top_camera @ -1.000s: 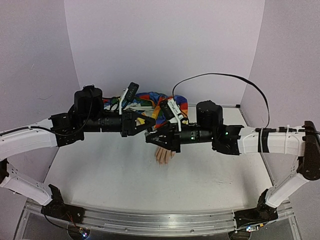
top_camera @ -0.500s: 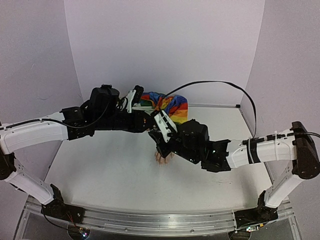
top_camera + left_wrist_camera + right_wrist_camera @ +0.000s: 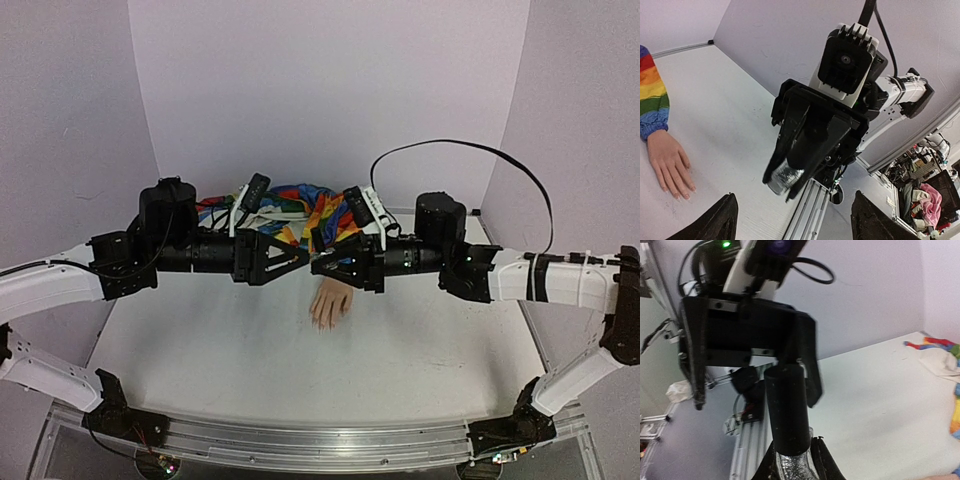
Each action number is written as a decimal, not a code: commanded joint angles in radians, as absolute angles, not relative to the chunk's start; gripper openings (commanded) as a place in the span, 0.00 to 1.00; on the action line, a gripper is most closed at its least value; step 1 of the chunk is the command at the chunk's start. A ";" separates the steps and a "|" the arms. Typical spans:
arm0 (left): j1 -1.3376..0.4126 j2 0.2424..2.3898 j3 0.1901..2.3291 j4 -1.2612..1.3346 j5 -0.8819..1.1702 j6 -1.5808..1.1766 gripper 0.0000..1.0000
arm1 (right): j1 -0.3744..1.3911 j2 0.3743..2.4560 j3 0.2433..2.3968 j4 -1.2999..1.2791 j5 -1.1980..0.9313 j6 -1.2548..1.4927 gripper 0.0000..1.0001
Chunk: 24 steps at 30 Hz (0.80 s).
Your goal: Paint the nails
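The pale mannequin hand [image 3: 329, 304] lies palm down on the table at the end of the rainbow-striped sleeve [image 3: 322, 211]. Its nails [image 3: 687, 196] show as tiny tips in the left wrist view. Above the hand, my right gripper [image 3: 322, 265] is shut on a small glittery bottle [image 3: 796, 467] whose black cap [image 3: 787, 410] points toward my left gripper [image 3: 298, 258]. The left gripper is open, its fingers [image 3: 722, 221] spread wide and apart from the cap. The two grippers face each other tip to tip.
The sleeve's bunched cloth [image 3: 940, 352] lies at the back of the white table [image 3: 230, 350]. Purple walls close in the back and both sides. An aluminium rail [image 3: 320, 445] runs along the near edge.
My left gripper's jaws have opened. Half a second ago both arms had swung over and the right gripper dipped toward the hand; now they are level again, facing each other.
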<state>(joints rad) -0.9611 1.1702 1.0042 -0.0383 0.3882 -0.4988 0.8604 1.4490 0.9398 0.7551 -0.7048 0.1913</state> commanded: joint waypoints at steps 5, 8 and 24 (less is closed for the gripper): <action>-0.959 1.197 1.020 0.146 0.527 -0.521 0.68 | 0.862 1.496 1.032 0.894 -1.025 0.347 0.00; -0.959 1.218 1.034 0.159 0.544 -0.526 0.62 | 0.861 1.512 1.036 0.922 -1.043 0.366 0.00; -0.959 1.265 1.060 0.186 0.533 -0.513 0.18 | 0.861 1.550 1.022 0.929 -1.011 0.342 0.00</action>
